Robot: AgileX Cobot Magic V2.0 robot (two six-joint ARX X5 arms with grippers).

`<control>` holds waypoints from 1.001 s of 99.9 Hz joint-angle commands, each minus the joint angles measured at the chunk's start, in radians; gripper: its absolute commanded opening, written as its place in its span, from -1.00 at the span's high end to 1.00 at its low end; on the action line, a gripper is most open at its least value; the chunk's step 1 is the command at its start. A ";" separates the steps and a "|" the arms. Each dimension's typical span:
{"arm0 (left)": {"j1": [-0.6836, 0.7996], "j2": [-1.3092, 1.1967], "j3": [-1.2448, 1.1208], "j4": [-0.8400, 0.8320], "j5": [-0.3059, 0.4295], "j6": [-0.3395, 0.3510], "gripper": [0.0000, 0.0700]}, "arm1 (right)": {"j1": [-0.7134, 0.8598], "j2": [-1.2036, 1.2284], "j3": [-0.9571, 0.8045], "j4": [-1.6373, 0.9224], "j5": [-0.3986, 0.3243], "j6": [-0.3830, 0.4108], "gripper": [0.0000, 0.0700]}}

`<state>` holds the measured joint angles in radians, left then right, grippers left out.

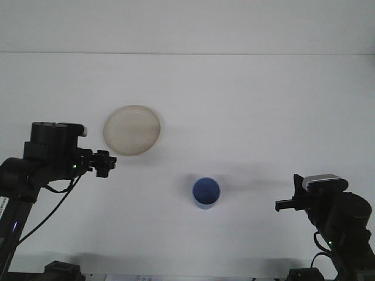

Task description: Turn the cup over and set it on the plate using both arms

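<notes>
So the blue cup [206,192] is being seen sitting mouth-up on the white table [246,105], a bit below and right of the frame's centre, with nothing touching it; the beige plate [132,130] is being shown up and to the left of it, well apart, lying flat and bare.

The left gripper [105,163] is being held out at the left-middle of the frame, its tip just below the plate's lower-left edge and pointing toward the right; nothing is being gripped by it, but how far its fingers are parted can't really be told from this angle since the tip is just a dark clump; a green light is being shown on the arm behind it.

The right gripper [284,204] is being parked at the lower right, aimed left toward the cup and clearly apart from it; nothing is being held there either, and its opening can't be made out.
</notes>
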<state>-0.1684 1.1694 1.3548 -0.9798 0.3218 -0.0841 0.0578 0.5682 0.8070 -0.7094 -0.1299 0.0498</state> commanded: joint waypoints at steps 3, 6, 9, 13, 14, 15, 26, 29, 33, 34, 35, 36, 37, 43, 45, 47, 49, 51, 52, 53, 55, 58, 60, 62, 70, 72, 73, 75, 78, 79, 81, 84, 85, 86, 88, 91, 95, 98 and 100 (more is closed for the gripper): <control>-0.051 0.026 0.019 0.013 0.014 0.017 -0.13 | 0.001 0.003 0.010 0.010 0.000 0.006 1.00; -0.075 0.038 0.019 0.023 0.014 0.012 -0.13 | 0.001 0.003 0.010 0.010 0.000 0.006 1.00; -0.103 0.050 0.019 0.033 0.014 0.010 -0.13 | 0.001 0.003 0.010 0.010 0.000 0.006 1.00; -0.144 0.068 0.019 0.047 0.014 0.001 -0.13 | 0.001 0.003 0.010 0.010 0.000 0.006 1.00; -0.155 0.072 0.019 0.050 0.014 -0.003 -0.13 | 0.001 0.003 0.010 0.010 0.000 0.006 1.00; -0.166 0.077 0.019 0.054 0.014 -0.008 -0.13 | 0.001 0.003 0.010 0.010 0.000 0.006 1.00; -0.294 0.137 0.019 0.106 0.012 -0.063 -0.13 | 0.001 0.003 0.010 0.010 0.000 0.006 1.00; -0.328 0.155 0.019 0.122 0.012 -0.072 -0.13 | 0.001 0.003 0.010 0.010 0.000 0.006 1.00; -0.372 0.179 0.019 0.146 0.012 -0.083 -0.13 | 0.001 0.003 0.010 0.010 0.000 0.006 1.00; -0.383 0.184 0.020 0.151 0.012 -0.085 -0.13 | 0.001 0.003 0.010 0.010 0.000 0.006 1.00; -0.394 0.190 0.020 0.156 0.012 -0.088 -0.13 | 0.001 0.003 0.010 0.010 0.000 0.006 1.00; -0.399 0.193 0.021 0.158 0.012 -0.089 -0.13 | 0.001 0.003 0.010 0.010 0.000 0.006 1.00; -0.410 0.199 0.021 0.163 0.012 -0.090 -0.13 | 0.001 0.003 0.010 0.010 0.000 0.006 1.00; -0.476 0.241 0.029 0.186 0.012 -0.093 -0.13 | 0.001 0.003 0.010 0.009 0.000 0.006 1.00; -0.492 0.253 0.031 0.192 0.012 -0.093 -0.13 | 0.001 0.003 0.010 0.009 0.000 0.006 1.00; -0.508 0.264 0.033 0.200 0.012 -0.093 -0.13 | 0.001 0.003 0.010 0.009 0.000 0.006 1.00; -0.523 0.274 0.034 0.208 0.012 -0.093 -0.13 | 0.001 0.003 0.010 0.009 0.000 0.006 1.00; -0.536 0.285 0.036 0.217 0.012 -0.093 -0.13 | 0.001 0.003 0.010 0.008 0.000 0.006 1.00; -0.542 0.291 0.037 0.221 0.012 -0.093 -0.13 | 0.001 0.003 0.010 0.008 0.000 0.006 1.00; -0.548 0.296 0.039 0.224 0.012 -0.093 -0.13 | 0.001 0.003 0.010 0.008 0.000 0.006 1.00; -0.558 0.306 0.042 0.227 0.011 -0.093 -0.13 | 0.001 0.003 0.010 0.007 0.000 0.006 1.00; -0.573 0.320 0.047 0.231 0.005 -0.095 -0.13 | 0.001 0.003 0.010 0.006 0.000 0.006 1.00; -0.582 0.331 0.051 0.233 -0.003 -0.098 -0.13 | 0.001 0.003 0.010 0.006 0.000 0.006 1.00; -0.591 0.340 0.056 0.234 -0.014 -0.102 -0.13 | 0.001 0.003 0.010 0.006 0.000 0.006 1.00; -0.622 0.375 0.069 0.247 -0.067 -0.105 -0.13 | 0.001 0.003 0.010 0.006 0.000 0.006 1.00; -0.628 0.382 0.072 0.251 -0.077 -0.105 -0.13 | 0.001 0.003 0.010 0.006 0.000 0.006 1.00; -0.631 0.386 0.074 0.252 -0.082 -0.105 -0.13 | 0.001 0.003 0.010 0.005 0.000 0.006 1.00; -0.635 0.394 0.077 0.255 -0.088 -0.105 -0.13 | 0.001 0.003 0.010 0.005 0.000 0.006 1.00; -0.640 0.406 0.081 0.261 -0.089 -0.104 -0.13 | 0.001 0.003 0.010 0.005 0.000 0.006 1.00; -0.641 0.409 0.082 0.264 -0.089 -0.104 -0.13 | 0.001 0.003 0.010 0.006 0.000 0.006 1.00; -0.644 0.416 0.084 0.269 -0.089 -0.104 -0.13 | 0.001 0.003 0.010 0.005 0.000 0.006 1.00; -0.648 0.426 0.087 0.274 -0.088 -0.104 -0.13 | 0.001 0.003 0.010 0.006 0.000 0.007 1.00; -0.650 0.431 0.088 0.275 -0.089 -0.104 -0.13 | 0.001 0.003 0.010 0.006 0.000 0.006 1.00; -0.651 0.435 0.089 0.276 -0.088 -0.104 -0.13 | 0.001 0.003 0.010 0.006 -0.001 0.006 1.00; -0.653 0.442 0.091 0.278 -0.089 -0.102 -0.13 | 0.001 0.003 0.010 0.006 0.000 0.006 1.00; -0.657 0.453 0.093 0.280 -0.089 -0.100 -0.13 | 0.001 0.003 0.010 0.006 0.000 0.007 1.00; -0.662 0.469 0.096 0.285 -0.089 -0.100 -0.13 | 0.001 0.003 0.010 0.006 -0.001 0.006 1.00; -0.665 0.481 0.096 0.293 -0.089 -0.100 -0.13 | 0.001 0.003 0.010 0.006 0.000 0.007 1.00; -0.666 0.487 0.096 0.297 -0.089 -0.100 -0.13 | 0.001 0.003 0.010 0.006 0.000 0.007 1.00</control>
<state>-0.8185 1.6222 1.4258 -0.6945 0.2375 -0.1791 0.0578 0.5682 0.8070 -0.7124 -0.1299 0.0498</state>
